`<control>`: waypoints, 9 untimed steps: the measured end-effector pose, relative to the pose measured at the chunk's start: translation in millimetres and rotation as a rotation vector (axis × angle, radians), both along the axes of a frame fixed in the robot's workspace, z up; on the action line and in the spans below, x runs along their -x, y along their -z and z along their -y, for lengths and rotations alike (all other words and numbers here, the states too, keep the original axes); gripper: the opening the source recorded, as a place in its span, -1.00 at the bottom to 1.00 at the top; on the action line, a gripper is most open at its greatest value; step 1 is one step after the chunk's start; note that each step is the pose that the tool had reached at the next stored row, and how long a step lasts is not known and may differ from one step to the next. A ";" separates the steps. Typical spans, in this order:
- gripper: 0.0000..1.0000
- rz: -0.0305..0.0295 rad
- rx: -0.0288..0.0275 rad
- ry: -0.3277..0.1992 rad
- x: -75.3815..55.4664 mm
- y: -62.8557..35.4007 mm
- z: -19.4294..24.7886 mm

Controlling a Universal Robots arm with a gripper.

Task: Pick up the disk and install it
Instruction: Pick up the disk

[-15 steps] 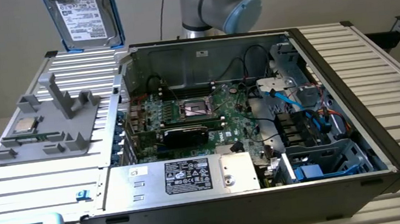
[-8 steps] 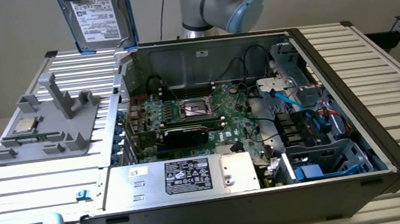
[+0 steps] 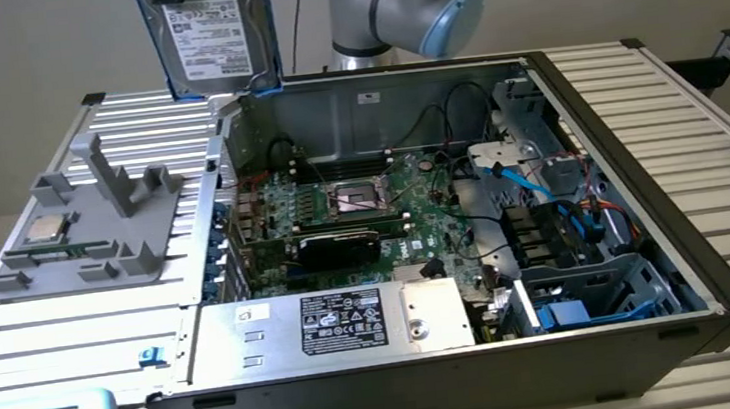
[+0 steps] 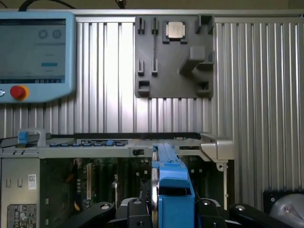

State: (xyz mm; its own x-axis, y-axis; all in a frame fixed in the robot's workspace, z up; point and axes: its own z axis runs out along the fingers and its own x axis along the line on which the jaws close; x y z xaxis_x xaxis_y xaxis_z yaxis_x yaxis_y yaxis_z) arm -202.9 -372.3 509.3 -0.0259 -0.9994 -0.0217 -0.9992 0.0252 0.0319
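The disk [image 3: 211, 33], a flat rectangular grey-metal hard drive with a white barcode label and a blue plastic carrier frame, is held upright in the air. It is placed above the rear corner of the open black-and-silver computer case [image 3: 381, 90], on the exterior view's left. The gripper [image 4: 174, 211] is seen with its jaws partly closed, one black finger [image 4: 137, 209] on either side of the blue frame, and the disk is clamped between them.

The grey-and-blue robot arm [image 3: 406, 5] is seen behind the case's rear wall. Inside the case a green motherboard [image 3: 352, 201] is exposed, and a silver box with a black label [image 3: 349, 322] is mounted along the side nearest the exterior camera. Beside the case, on the exterior view's left, a grey plastic fixture [image 3: 87, 236] is laid on the ribbed aluminium table [image 3: 69, 328], and a small square silver chip [image 3: 46, 228] is seated on it. A light-blue touchscreen pendant [image 4: 35, 52] is laid near the case's near corner.
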 end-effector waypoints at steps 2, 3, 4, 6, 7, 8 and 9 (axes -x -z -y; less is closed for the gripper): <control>-0.25 0.0000 -0.0002 0.000 -7.7 -0.1 3.6; -0.25 0.0000 -0.0004 0.000 -11.9 -0.1 5.5; -0.25 0.0001 -0.0006 0.000 -15.6 -0.1 7.2; -0.25 0.0000 -0.0009 0.000 -23.7 -0.2 10.9; -0.25 -0.0001 -0.0010 0.000 -28.1 -0.3 12.9; -0.25 -0.0001 -0.0012 0.000 -32.1 -0.4 14.7; -0.25 -0.0001 -0.0015 0.000 -36.0 -0.4 16.6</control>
State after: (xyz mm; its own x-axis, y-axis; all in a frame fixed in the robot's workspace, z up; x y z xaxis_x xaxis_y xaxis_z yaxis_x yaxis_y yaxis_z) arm -166.9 -388.9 509.7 -0.0259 -0.9994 -0.0231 -0.9992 0.0251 0.0320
